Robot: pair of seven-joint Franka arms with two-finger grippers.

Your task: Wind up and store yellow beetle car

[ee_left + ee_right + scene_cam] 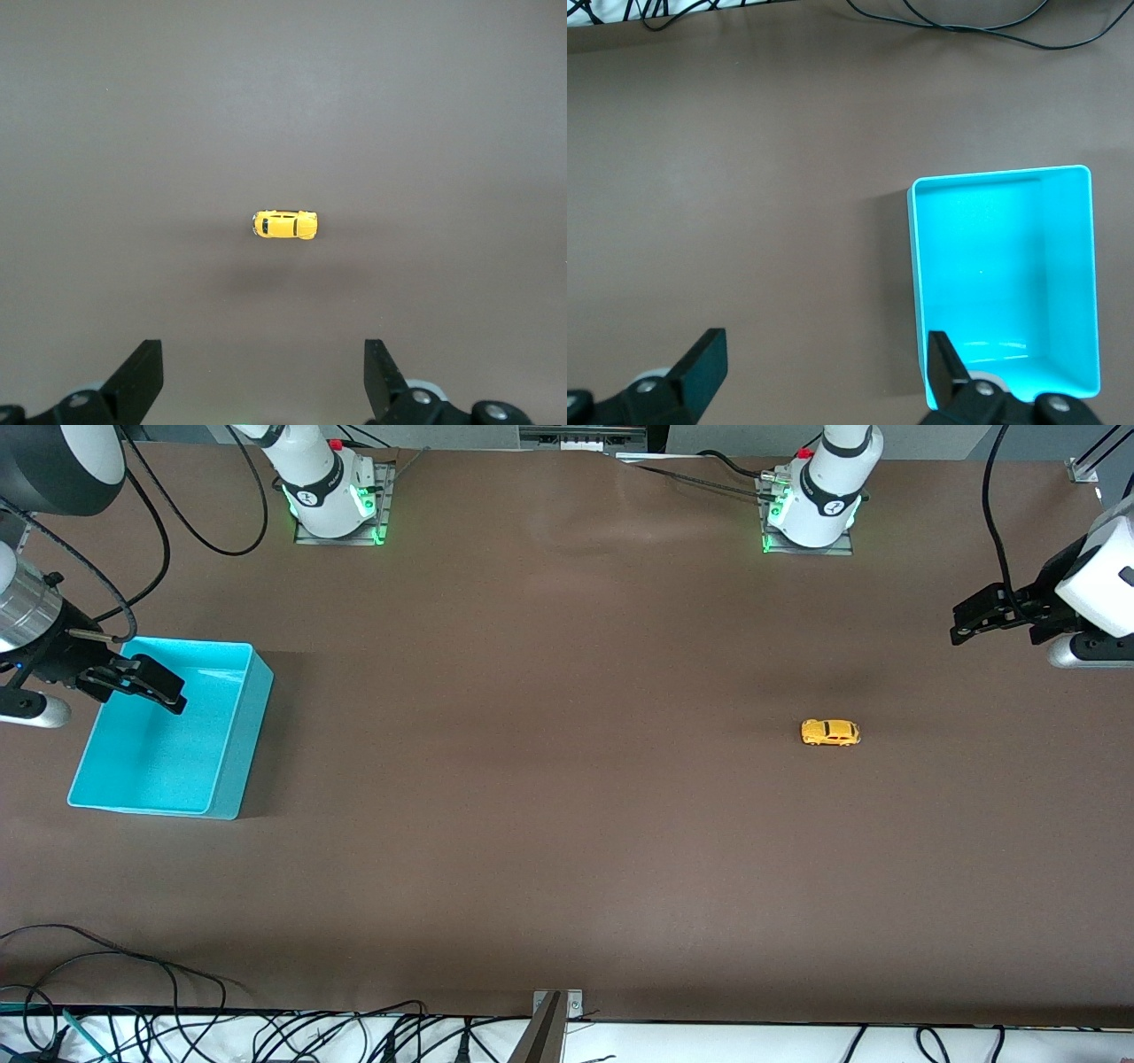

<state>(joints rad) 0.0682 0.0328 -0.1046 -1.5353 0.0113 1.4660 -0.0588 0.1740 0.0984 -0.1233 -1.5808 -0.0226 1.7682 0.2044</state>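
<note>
Front view, read from the right arm's end of the table across to the left arm's end, shows a task that looks not yet begun. The right gripper (151, 682) hangs over the turquoise bin (232, 775), its fingers spread wide and holding nothing, and the right wrist view shows the bin with nothing in it. Well apart from the bin, toward the left arm's end, the yellow beetle car (830, 732) sits on the bare brown table (549, 824) on its wheels, touched by neither arm. The left gripper (997, 614) hovers high over the open table at that end, fingers also wide apart and empty; its wrist view has the car centred between them below. Winding, lifting and storing all seem left to do. No readable brand, label or writing shows on the car or the bin.
</note>
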